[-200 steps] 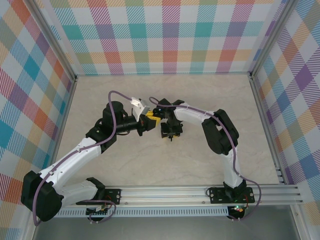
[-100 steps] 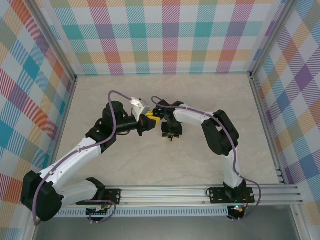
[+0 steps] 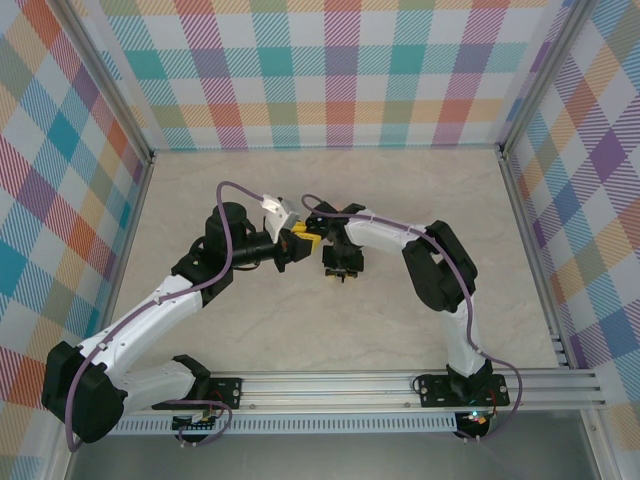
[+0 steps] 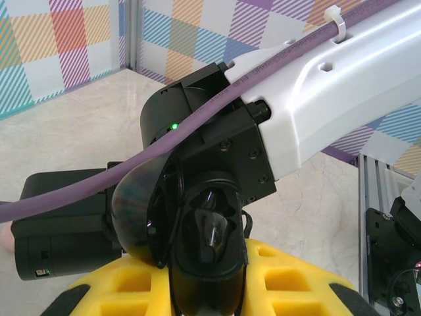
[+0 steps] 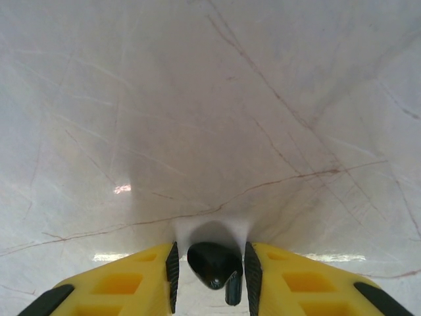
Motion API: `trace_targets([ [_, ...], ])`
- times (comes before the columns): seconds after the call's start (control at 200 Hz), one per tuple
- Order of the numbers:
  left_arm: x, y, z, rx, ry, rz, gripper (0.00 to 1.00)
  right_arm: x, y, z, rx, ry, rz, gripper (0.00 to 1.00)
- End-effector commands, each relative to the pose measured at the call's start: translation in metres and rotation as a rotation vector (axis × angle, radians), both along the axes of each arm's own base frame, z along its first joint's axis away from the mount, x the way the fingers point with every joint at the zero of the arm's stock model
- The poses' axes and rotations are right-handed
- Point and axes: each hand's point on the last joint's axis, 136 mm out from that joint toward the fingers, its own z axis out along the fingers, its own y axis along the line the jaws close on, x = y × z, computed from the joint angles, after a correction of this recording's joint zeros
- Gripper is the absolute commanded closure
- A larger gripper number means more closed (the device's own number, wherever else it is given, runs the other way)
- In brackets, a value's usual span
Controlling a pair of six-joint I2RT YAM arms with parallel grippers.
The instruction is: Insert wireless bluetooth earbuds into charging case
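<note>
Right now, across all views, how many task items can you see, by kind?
black earbud: 1
black charging case, lid open: 1
Total: 2

Left arm [image 3: 150, 310]: white shells, black joints
Right arm [image 3: 385, 232]: white shells, black joints
Cable [image 4: 79, 189]: purple, white zip tie
Fingers [image 5: 118, 284]: yellow, recessed pockets, black pads
Wrist housing [image 4: 217, 131]: black, screws, green light
</note>
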Motion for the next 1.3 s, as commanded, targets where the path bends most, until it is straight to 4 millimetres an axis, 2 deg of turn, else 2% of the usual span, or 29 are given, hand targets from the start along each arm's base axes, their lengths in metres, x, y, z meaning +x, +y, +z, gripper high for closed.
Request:
trace_targets([
  [0.0, -0.006, -0.002, 0.008, -0.016, -0.024, -0.015, 0.81, -0.006, 0.001, 0.0, -0.017, 0.024, -0.005, 0.65],
  [0.395, -0.008, -0.001, 0.008, -0.016, -0.026, -0.014, 0.81, -0.004, -0.002, -0.01, -0.053, 0.026, 0.001, 0.64],
  [0.905, -0.007, -0.002, 0.008, -0.015, -0.03, -0.017, 0.81, 0.008, -0.004, 0.001, -0.003, -0.022, -0.102, 0.64],
  [1.295, -0.007, -0.002, 0.009, -0.015, -0.034, -0.018, 0.81, 0.011, -0.012, -0.004, -0.034, -0.022, -0.113, 0.67],
])
